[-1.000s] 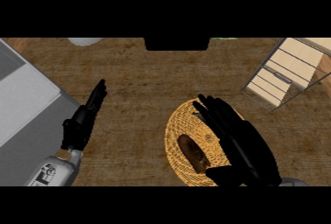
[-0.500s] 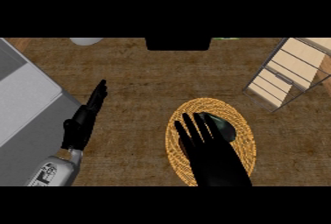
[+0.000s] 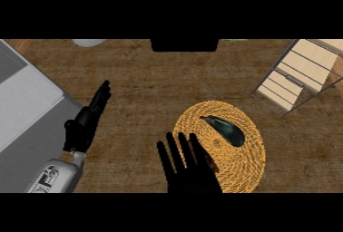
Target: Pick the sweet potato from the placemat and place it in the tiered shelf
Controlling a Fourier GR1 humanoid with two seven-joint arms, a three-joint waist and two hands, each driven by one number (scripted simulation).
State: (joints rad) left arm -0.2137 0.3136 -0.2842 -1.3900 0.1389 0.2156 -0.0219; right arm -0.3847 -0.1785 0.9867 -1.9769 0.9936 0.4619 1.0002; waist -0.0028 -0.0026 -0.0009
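Observation:
A round woven yellow placemat (image 3: 244, 149) lies on the wooden counter at the lower right. My right hand (image 3: 189, 168) hovers over its left edge, open, with fingers straight and pointing away from me. A sliver of the brown sweet potato (image 3: 212, 163) shows by the hand's right side; the hand hides the rest. A dark glossy oblong vegetable (image 3: 225, 130) lies uncovered on the mat's upper part. The light wooden tiered shelf (image 3: 295, 72) stands at the upper right, well away from the hand. My left hand (image 3: 84, 127) rests open at the left.
A grey raised surface (image 3: 26, 104) fills the left side next to my left forearm. A white round object (image 3: 90, 42) and a black block (image 3: 184, 44) sit at the counter's far edge. Bare wood lies between the placemat and the shelf.
My right hand has drawn back toward the lower edge and shifted left, uncovering the dark vegetable on the mat. The left hand has not moved.

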